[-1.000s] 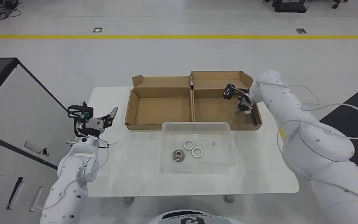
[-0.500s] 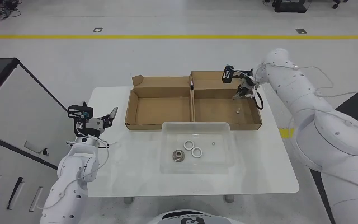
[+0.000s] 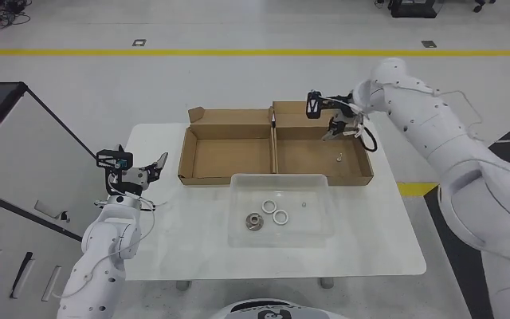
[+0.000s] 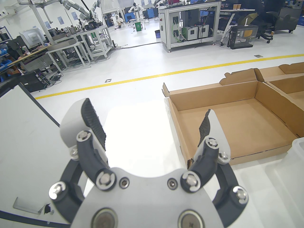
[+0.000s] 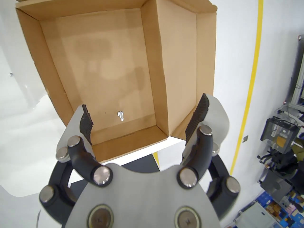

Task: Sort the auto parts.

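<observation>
The sorting looks barely begun. One small bolt [image 5: 120,115] lies on the floor of the right cardboard box [image 3: 303,155], near the corner closest to the robot's right side. It is the only part in either box; the left cardboard box [image 3: 227,158] beside it holds nothing.

The right hand [image 5: 143,110] hangs above the right cardboard box with its fingers spread wide and nothing between them. The bolt is well below it and apart from it.

The rest of the parts sit in the clear plastic bin [image 3: 279,179] in front of the boxes: a round metal part [image 3: 253,220], two white rings [image 3: 269,206] lying just beside each other, and a small screw [image 3: 306,205] a little apart from them. By this count, four pieces are left to sort, and I judge the task to be about a fifth done.

The left hand [image 4: 147,112] is held above the left edge of the worktop [image 3: 175,231], wide open and empty, well apart from the bin and pointed forward past the left side of the left cardboard box.
</observation>
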